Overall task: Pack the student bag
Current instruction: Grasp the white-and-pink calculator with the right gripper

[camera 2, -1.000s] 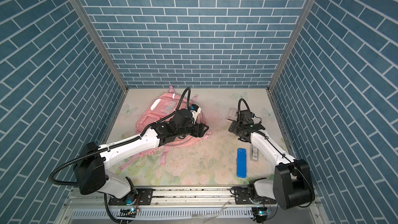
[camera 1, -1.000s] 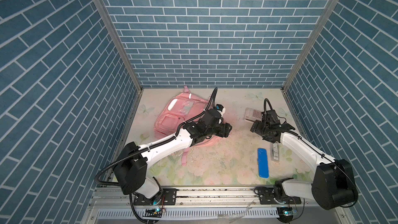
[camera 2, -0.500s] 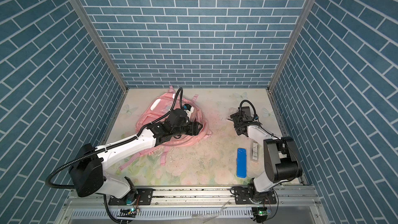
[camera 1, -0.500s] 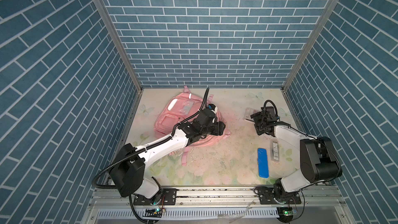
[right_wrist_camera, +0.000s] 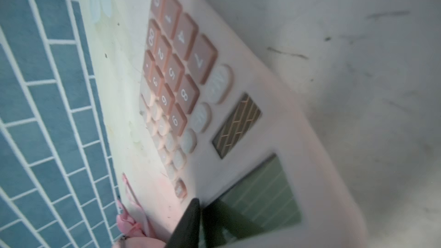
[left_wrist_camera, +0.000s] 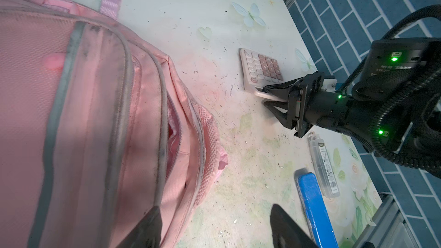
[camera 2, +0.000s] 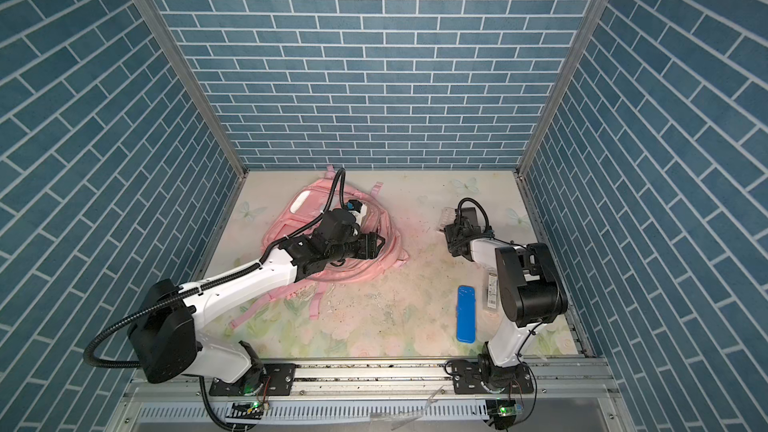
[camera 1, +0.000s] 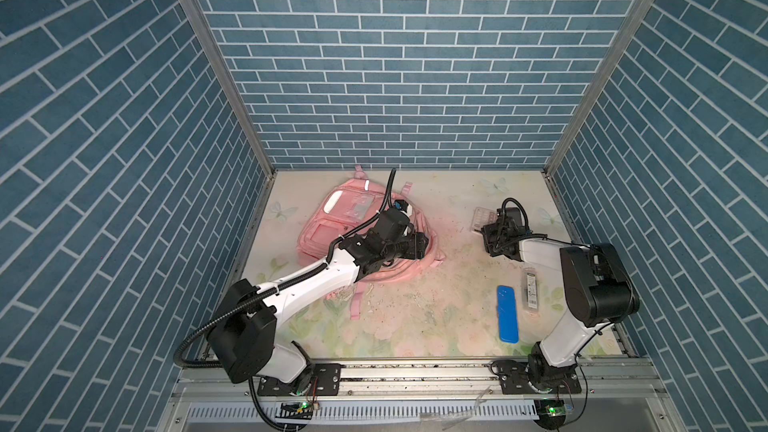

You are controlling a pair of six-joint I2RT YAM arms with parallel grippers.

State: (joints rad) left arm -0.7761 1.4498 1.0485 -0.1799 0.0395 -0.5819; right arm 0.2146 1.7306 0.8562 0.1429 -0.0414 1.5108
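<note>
Packing has barely begun, by my reading: nothing shows inside the soft pink fabric student bag (camera 1: pixel 322 236), and three items lie out on the floral-printed table (camera 1: pixel 415 317). The right gripper (left_wrist_camera: pixel 263 95) has its jaws closing on the display end of a pale pink plastic calculator with brown number keys (left_wrist_camera: pixel 260 70), one finger on top and one beneath, so the first pick looks under way. A flat blue rectangular pencil case (camera 1: pixel 508 314) and a clear plastic box with a printed label (camera 1: pixel 530 293) rest back beside that arm's forearm, untouched. The left gripper (left_wrist_camera: pixel 214 209) hangs with jaws spread wide and empty. The student bag lies flat directly under it, a partly gaping zip mouth (left_wrist_camera: pixel 170 127) just ahead of its fingertips. From the right gripper the bag is well apart, across the table on its left.
</note>
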